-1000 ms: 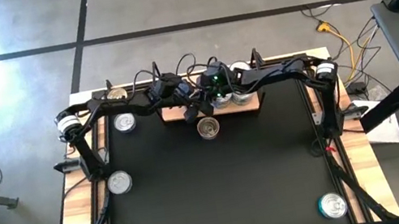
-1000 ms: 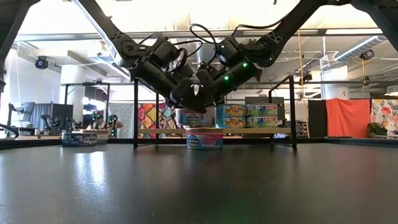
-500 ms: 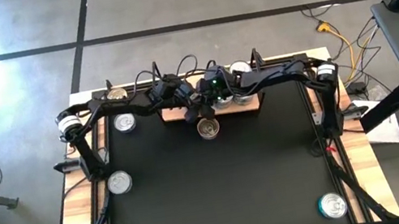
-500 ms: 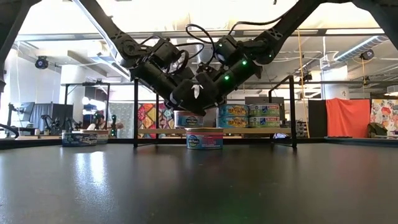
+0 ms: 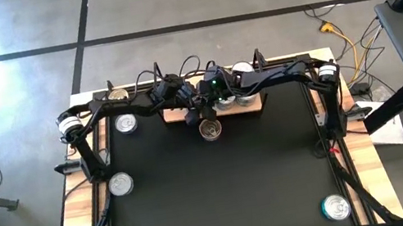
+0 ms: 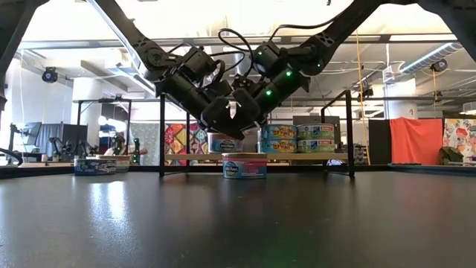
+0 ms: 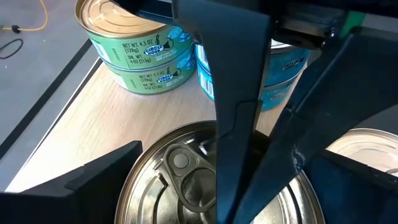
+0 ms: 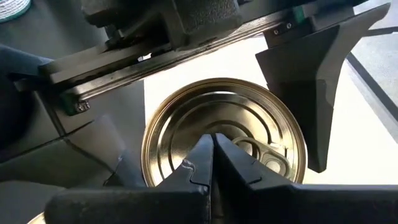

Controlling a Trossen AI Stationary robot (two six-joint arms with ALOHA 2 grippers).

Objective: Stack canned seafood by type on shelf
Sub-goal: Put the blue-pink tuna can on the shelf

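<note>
Both dark arms meet over the left part of the small light-wood shelf (image 5: 177,117) at the far edge of the black desk (image 5: 222,184). The left claw (image 8: 249,46) stands wide, its two fingers (image 8: 320,93) straddling a gold-lidded tin (image 8: 227,140) that sits on the shelf board directly below it, neither finger visibly touching the tin's side. The right claw (image 7: 239,134) is closed tight and empty, its joined tips resting on or just above the middle of that same lid, beside the pull tab. The tin stands upright, its round axis vertical, so any closing direction would suit; the left arm looks better placed to take it. Green-labelled tins (image 7: 140,46) sit stacked in twos on the shelf just beyond. Another tin (image 5: 210,130) waits on the desk just in front of the shelf, and several more (image 5: 120,183) lie scattered, two of them side by side
</note>
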